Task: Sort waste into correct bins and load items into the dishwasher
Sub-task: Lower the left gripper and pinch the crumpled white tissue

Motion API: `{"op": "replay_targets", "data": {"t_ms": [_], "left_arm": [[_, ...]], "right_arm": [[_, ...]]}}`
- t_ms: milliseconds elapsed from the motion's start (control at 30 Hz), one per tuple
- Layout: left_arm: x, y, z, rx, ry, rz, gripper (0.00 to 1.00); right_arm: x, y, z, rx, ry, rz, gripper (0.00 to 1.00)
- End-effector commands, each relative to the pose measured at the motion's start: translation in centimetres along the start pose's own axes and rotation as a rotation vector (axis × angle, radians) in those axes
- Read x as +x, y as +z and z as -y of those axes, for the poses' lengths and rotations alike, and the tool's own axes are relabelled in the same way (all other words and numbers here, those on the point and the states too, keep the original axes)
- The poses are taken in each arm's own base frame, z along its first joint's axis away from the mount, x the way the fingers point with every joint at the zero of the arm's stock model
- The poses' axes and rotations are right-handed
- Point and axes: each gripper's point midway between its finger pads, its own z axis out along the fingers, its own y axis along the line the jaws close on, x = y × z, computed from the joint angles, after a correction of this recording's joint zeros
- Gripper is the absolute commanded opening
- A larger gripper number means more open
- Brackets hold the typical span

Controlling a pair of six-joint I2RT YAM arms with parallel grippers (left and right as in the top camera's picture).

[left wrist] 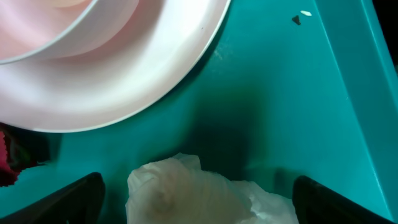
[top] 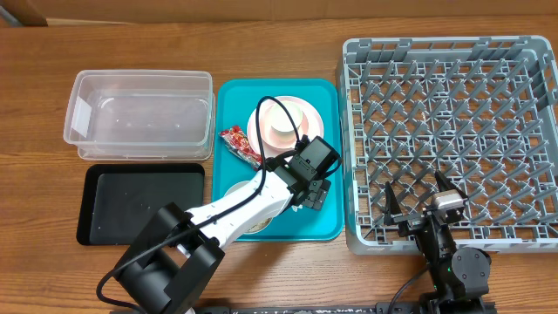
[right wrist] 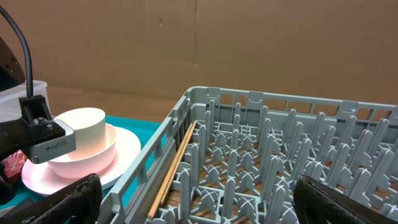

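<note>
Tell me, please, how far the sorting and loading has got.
Only the chopsticks are racked: the wrapper, plate and bowl sit on the teal tray, and no crockery shows in the rack. In hand: the left claw, open, straddles the tissue. Left: all binning and the rest of the racking.

Even overhead light leaves the table (top: 261, 17) bright and sharp, with faint shadows. The left wrist view is close and blurred: plate (left wrist: 124, 87) and tissue (left wrist: 186, 193) soft, a dark shadow on the tray (left wrist: 298, 112) between. The right wrist view shows the rack (right wrist: 280, 155) crisp.
</note>
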Motion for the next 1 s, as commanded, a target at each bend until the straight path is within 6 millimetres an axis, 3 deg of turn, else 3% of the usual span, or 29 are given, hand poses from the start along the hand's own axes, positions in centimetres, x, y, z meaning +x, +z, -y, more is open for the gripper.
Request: {"op": "replay_targets", "data": {"t_ms": [0,300,533,700,867,967], "left_arm": [[-0.4,0.2,0.1,0.004,0.015,0.001,1.0],[-0.3,-0.2,0.0,0.004,0.09,-0.005,1.0],[-1.2,-2.7,-0.1,0.004,0.131,-0.021,1.0],[-1.2,-2.9,-0.1,0.007,0.144,-0.027,1.0],[0.1,-3.0,2.9,0.195,0.346,-0.069,0.83],[0.7,-2.6,3.1,0.215,0.399,-0.09,0.8]], "right_arm": [[0.1,0.0,0.0,0.004,-0.001,0.008,1.0],[0.1,0.0,0.0,0.004,-0.001,0.008,1.0],[0.1,0.0,0.0,0.004,-0.001,0.008,1.0],[0.1,0.0,0.0,0.004,-0.001,0.008,1.0],[0.1,0.0,0.0,0.004,-0.001,0.008,1.0],[0.1,0.0,0.0,0.004,-0.001,0.008,1.0]]}}
